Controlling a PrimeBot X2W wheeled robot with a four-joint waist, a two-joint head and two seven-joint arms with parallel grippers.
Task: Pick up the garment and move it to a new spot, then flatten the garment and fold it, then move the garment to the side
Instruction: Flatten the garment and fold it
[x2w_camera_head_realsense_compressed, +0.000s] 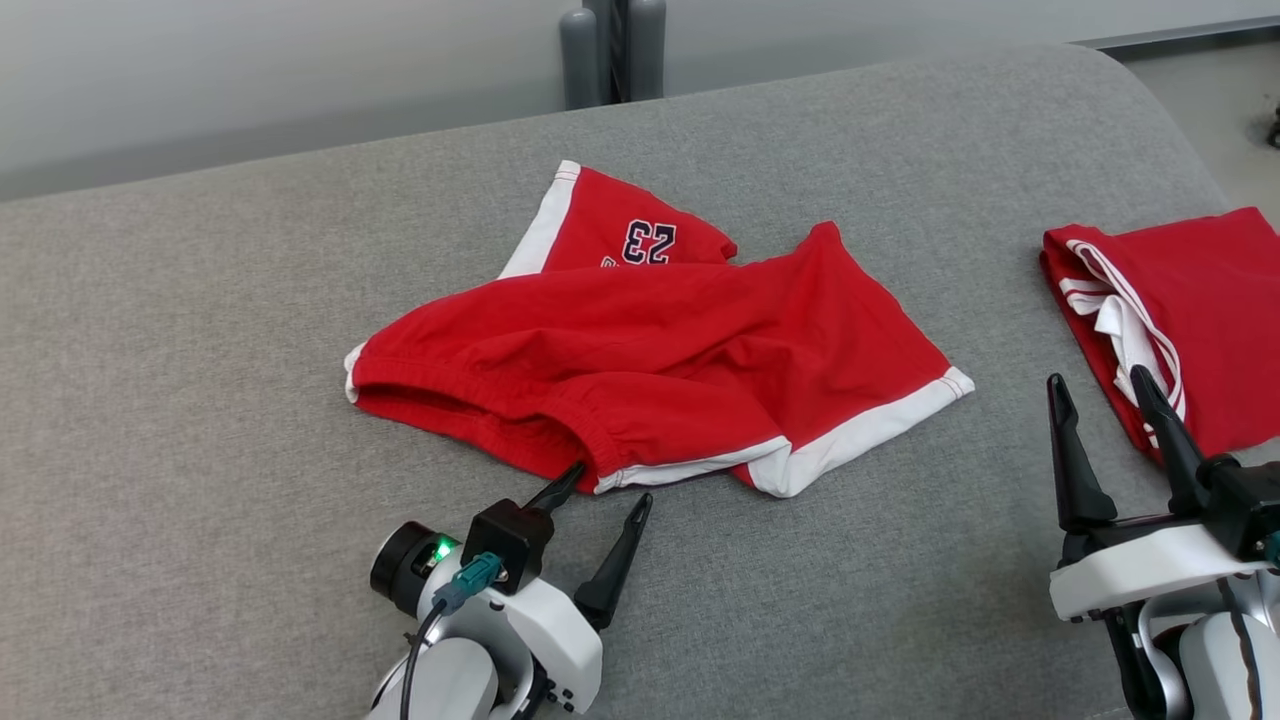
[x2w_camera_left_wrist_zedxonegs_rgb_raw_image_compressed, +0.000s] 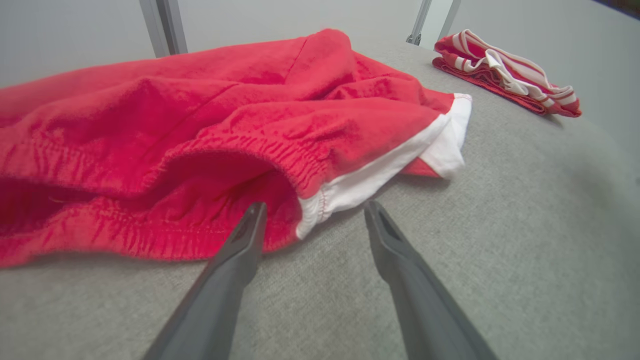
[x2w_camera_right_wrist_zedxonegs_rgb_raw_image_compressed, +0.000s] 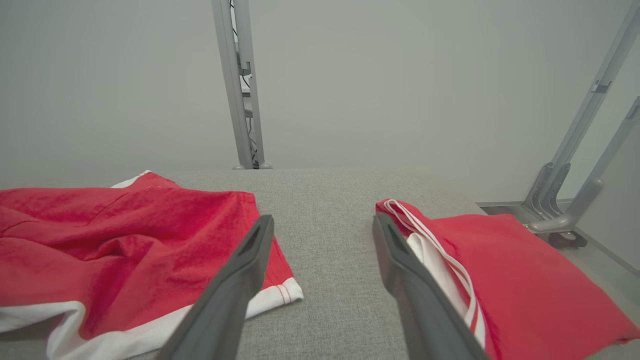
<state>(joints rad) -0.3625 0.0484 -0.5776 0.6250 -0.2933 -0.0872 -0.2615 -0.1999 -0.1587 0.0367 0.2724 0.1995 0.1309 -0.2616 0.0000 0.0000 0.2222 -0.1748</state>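
Shorts (x2w_camera_head_realsense_compressed: 650, 350), limp and light, lie crumpled mid-frame; left gripper (x2w_camera_head_realsense_compressed: 612, 483), gaping empty like right gripper (x2w_camera_head_realsense_compressed: 1097, 378), fronts the elastic waistband (x2w_camera_left_wrist_zedxonegs_rgb_raw_image_compressed: 280, 155), likeliest firm hold.

R gripper (x2w_camera_right_wrist_zedxonegs_rgb_raw_image_compressed: 322, 219), fingers spread, btwn red shorts (x2w_camera_right_wrist_zedxonegs_rgb_raw_image_compressed: 125, 235) & folded red garment (x2w_camera_right_wrist_zedxonegs_rgb_raw_image_compressed: 525, 280) on grey surface (x2w_camera_right_wrist_zedxonegs_rgb_raw_image_compressed: 325, 190)

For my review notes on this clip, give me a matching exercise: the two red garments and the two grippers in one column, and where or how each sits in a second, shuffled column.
1. red shorts
2. folded red garment
3. left gripper
4. right gripper

A. open, beside the striped garment, holding nothing
B. crumpled mid-surface, number 23 showing
C. open, tips at the shorts' near edge
D. white stripes, at the right end of the grey surface

Pairs: 1-B, 2-D, 3-C, 4-A
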